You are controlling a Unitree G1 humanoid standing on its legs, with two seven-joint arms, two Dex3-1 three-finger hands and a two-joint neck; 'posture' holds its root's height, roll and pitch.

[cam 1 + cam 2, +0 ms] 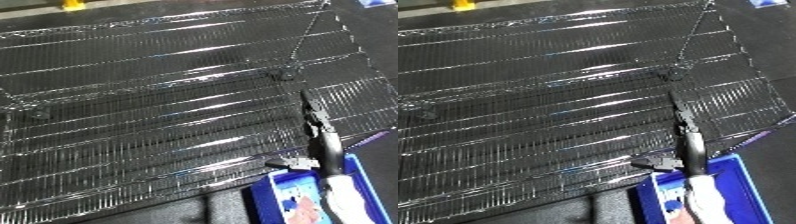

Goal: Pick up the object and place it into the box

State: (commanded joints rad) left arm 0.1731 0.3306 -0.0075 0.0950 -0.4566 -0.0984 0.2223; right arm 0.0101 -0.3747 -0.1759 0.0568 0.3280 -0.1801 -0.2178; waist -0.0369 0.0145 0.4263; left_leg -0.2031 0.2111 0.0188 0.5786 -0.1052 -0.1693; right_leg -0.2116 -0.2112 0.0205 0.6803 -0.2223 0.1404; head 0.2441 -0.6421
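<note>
A black wire rack shelf [160, 100] fills nearly the whole view, its thin bars running left to right and catching bright streaks of light; dark floor shows around its far and right edges. At the near right corner sits a blue bin [740, 172], and something pale and pinkish [306, 207] lies inside it, too indistinct to name; this may be the object of the task, already in the bin, but that cannot be confirmed. No other loose object shows on the shelf. The right robot hand [316, 117] reaches from the near right over the bin and out above the shelf, its black fingers stretched out straight and released, holding nothing; a small dark part, likely the thumb, juts to the left just above the bin's far rim. The pale thing lies near the forearm, behind and below the fingertips. The left robot hand is not visible. The risk, as I judge it, is that the straight fingers slip between or snag on the wire bars if the arm drops, or that the forearm knocks the bin's rim and shifts it.
</note>
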